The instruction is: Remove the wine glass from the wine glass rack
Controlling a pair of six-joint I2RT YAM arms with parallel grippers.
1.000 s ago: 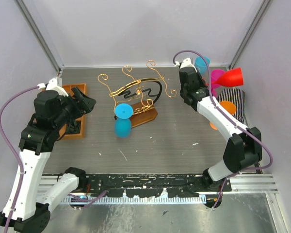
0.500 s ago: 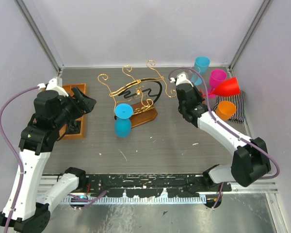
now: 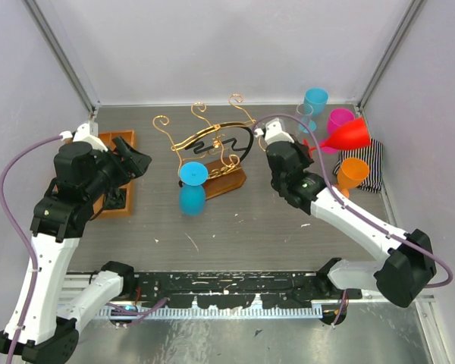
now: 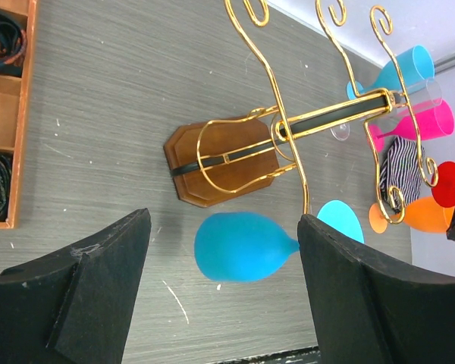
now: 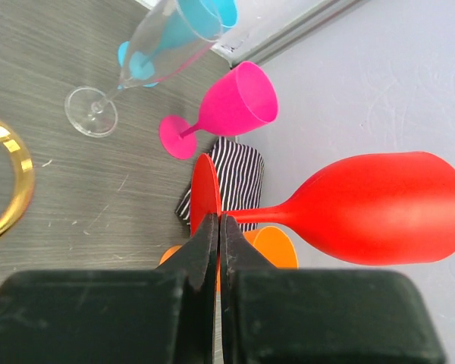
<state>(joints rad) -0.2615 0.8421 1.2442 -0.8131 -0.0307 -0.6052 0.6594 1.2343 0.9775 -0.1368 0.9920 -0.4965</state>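
The gold wire wine glass rack stands on its brown wooden base at the table's middle back. A blue wine glass hangs upside down from its near arm and shows in the left wrist view. My left gripper is open to the left of the rack, its jaws wide apart and holding nothing. My right gripper is shut on the foot of a red wine glass. It holds the glass sideways in the air to the right of the rack.
An orange-brown compartment tray lies at the left. Back right stand a blue glass, a pink glass, a clear glass and an orange cup by a striped cloth.
My right arm has swung left and nearer from the back right corner, carrying the red wine glass along. The left arm and the blue glass have not moved.
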